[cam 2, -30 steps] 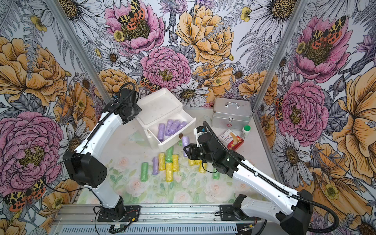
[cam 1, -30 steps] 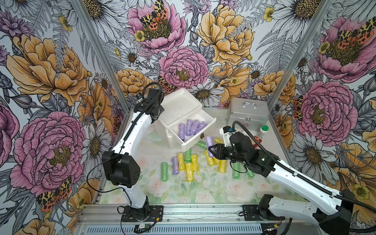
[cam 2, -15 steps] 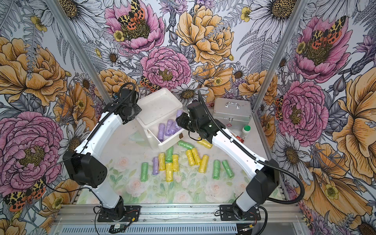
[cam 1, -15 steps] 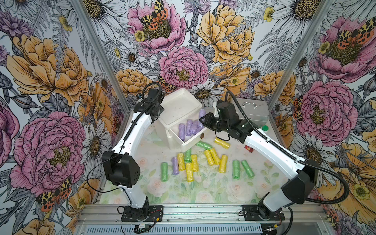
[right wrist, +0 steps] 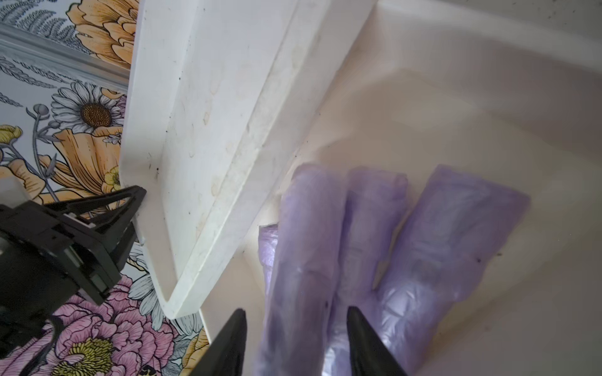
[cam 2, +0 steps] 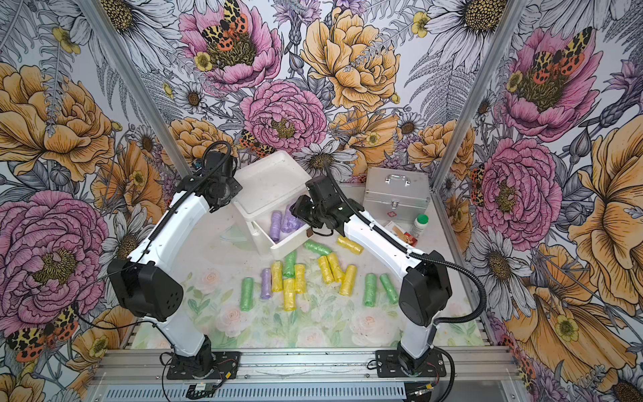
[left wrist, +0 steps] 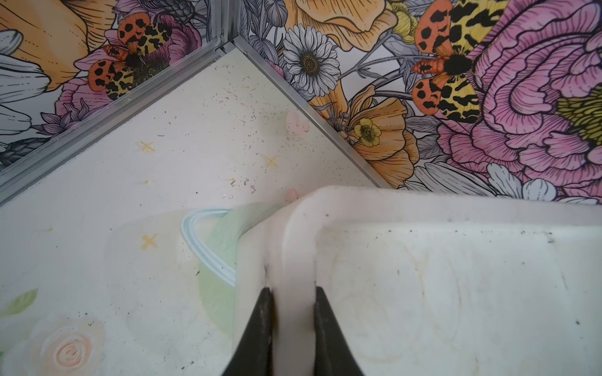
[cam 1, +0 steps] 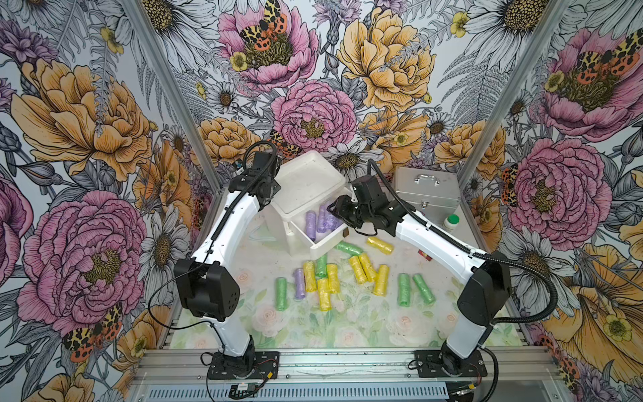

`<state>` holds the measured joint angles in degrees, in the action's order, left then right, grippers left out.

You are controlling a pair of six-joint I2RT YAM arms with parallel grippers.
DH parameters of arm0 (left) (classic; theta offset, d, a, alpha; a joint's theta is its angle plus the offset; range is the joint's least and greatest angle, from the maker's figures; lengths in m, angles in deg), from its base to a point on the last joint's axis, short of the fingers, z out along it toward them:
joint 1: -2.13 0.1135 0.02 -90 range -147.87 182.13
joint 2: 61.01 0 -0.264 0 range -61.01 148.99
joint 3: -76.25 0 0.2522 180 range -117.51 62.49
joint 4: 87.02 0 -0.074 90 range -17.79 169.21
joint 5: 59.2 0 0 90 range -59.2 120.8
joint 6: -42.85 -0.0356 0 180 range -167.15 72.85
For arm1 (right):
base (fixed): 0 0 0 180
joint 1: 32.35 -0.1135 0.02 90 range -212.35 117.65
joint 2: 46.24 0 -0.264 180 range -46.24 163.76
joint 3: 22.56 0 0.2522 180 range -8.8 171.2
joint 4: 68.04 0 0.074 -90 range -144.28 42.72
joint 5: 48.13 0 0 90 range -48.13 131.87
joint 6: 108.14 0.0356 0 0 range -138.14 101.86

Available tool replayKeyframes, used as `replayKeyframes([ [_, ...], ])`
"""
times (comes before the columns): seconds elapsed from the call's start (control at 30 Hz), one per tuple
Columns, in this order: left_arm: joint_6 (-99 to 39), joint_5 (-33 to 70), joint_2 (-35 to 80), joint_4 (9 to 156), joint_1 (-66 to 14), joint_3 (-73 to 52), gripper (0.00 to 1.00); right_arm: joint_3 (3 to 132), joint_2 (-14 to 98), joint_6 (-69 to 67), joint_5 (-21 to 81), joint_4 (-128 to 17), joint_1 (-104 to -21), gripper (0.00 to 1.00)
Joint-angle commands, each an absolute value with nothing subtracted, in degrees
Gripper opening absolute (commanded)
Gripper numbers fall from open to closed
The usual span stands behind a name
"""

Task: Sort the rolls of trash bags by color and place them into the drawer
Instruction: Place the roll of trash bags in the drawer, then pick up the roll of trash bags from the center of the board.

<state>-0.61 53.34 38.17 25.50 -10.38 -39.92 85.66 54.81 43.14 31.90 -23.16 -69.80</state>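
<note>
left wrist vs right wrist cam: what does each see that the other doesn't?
Left wrist only: the left gripper shut on the raised rim of the chest top, near a corner, and the table running into the wall corner.
Right wrist only: the right gripper, jaws apart either side of one of the purple rolls lying in the open drawer. It also shows the left gripper from outside, at the chest's edge.
Both: the chest's white top.
</note>
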Motion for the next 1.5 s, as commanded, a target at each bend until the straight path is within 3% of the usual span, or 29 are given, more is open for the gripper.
replayKeyframes([
  [0.0,3.05,45.39,38.18,19.56,-10.49,-38.58,0.00,88.33,54.11,42.51,31.68,-23.34,-69.66,0.58],
  [0.73,3.38,45.30,38.58,19.56,-11.06,-38.54,0.00,96.64,65.02,40.30,24.70,-22.99,-71.38,0.55],
  [1.13,3.38,45.35,38.11,19.60,-10.70,-37.59,0.00,87.97,61.19,34.52,27.19,-19.17,-65.72,0.55],
  [1.47,3.31,45.34,38.13,19.49,-10.87,-37.76,0.00,92.17,56.12,33.75,25.23,-19.21,-64.83,0.56],
])
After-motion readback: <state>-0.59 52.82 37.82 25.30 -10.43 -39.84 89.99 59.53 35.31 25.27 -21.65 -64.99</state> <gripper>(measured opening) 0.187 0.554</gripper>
